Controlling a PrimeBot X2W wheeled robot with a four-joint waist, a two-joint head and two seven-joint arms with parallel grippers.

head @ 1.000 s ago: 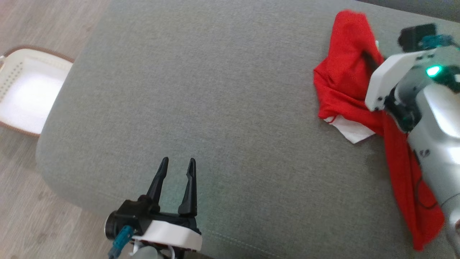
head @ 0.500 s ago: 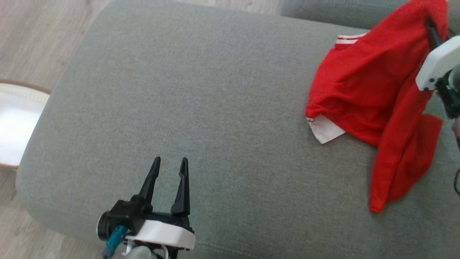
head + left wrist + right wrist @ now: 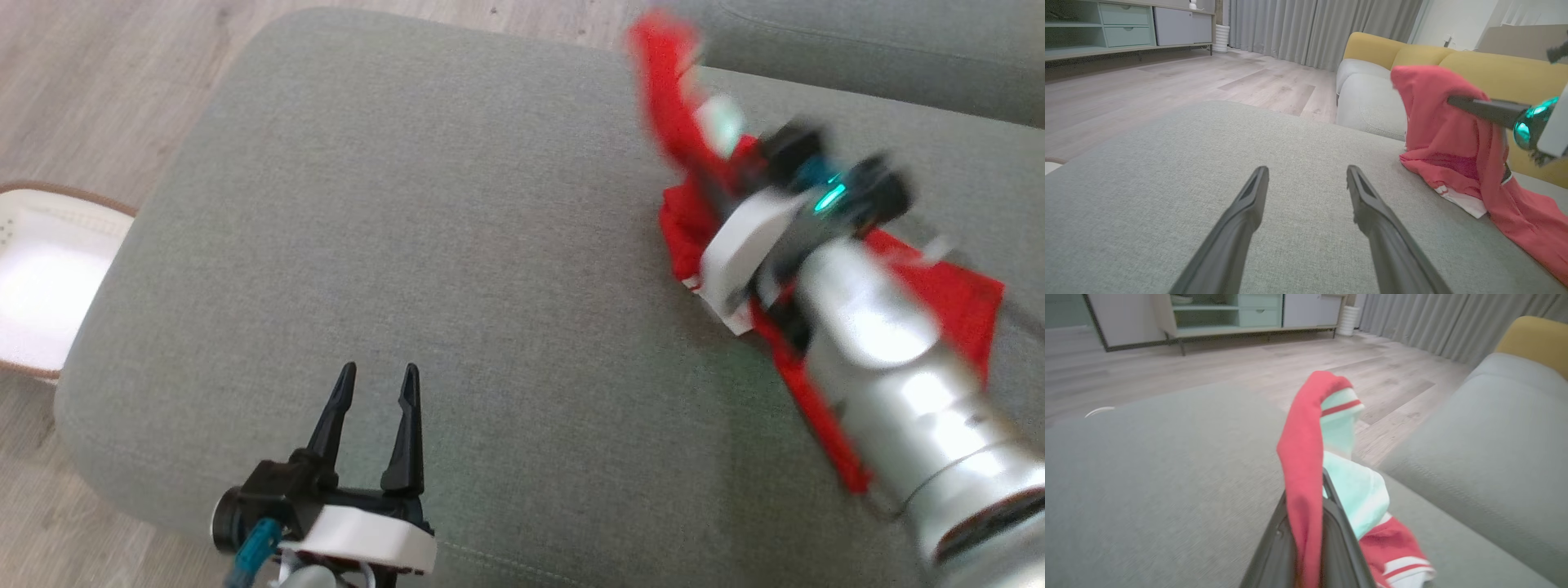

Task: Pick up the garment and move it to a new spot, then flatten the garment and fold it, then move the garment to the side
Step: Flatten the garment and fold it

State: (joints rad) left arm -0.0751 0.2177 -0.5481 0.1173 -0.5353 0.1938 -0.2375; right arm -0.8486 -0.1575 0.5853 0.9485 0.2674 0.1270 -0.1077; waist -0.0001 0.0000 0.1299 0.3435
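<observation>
The grey cushion (image 3: 457, 245) is cut off at the lower and right edges of the head view, and its far side is met by a second grey seat. The red garment (image 3: 1437, 122) is found towards the cushion's right. Its upper part is lifted into a peak while its lower part is trailed over the fabric, and its white trimmed pieces can be made out at the fold. In the head view it is smeared by blur and partly covered by the silver forearm (image 3: 890, 367). The white basket (image 3: 82, 198) is cropped by the left edge on the floor; its inside is washed out to a white glare, so any contents cannot be told. The right gripper (image 3: 1308, 490) is clenched on the garment, its fingers largely wrapped by red cloth. The left gripper (image 3: 379, 371) is held released above the cushion's near edge, with nothing between its fingers.
</observation>
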